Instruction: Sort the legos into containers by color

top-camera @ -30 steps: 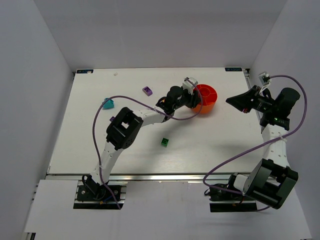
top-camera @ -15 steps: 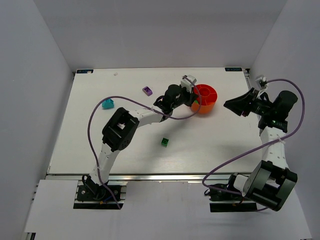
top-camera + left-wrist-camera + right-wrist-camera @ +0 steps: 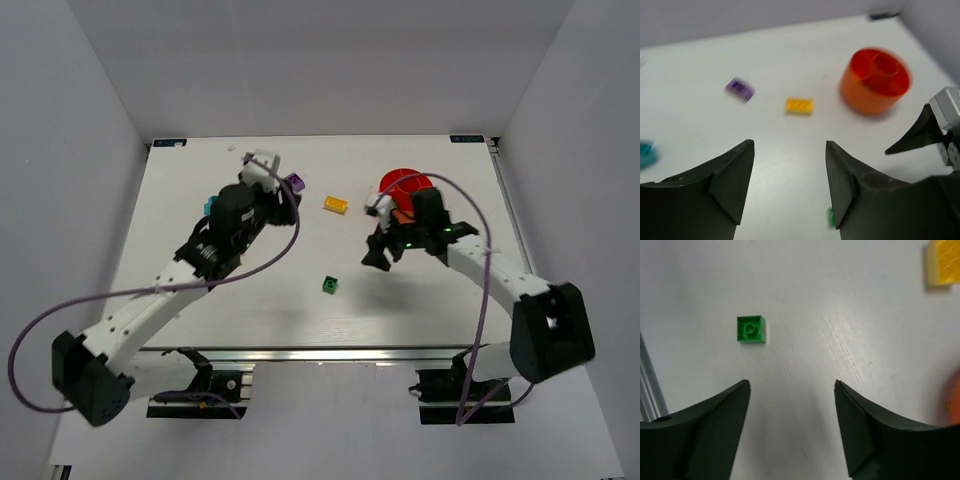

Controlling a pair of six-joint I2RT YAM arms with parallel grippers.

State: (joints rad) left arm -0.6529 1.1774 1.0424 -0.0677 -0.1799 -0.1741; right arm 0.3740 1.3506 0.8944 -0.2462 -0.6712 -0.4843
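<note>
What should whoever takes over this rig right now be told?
Left gripper: open, empty, over the table, near the purple lego.
Right gripper: open, empty, hovering close to the green lego, on the near side of the orange bowl.
Loose on the table: the purple lego, teal lego, yellow lego and green lego.
Done: cannot tell; the bowl's contents cannot be made out.
Left: all four loose legos go into compartments by colour. The green one looks like the likeliest next pick for the right gripper.
</note>
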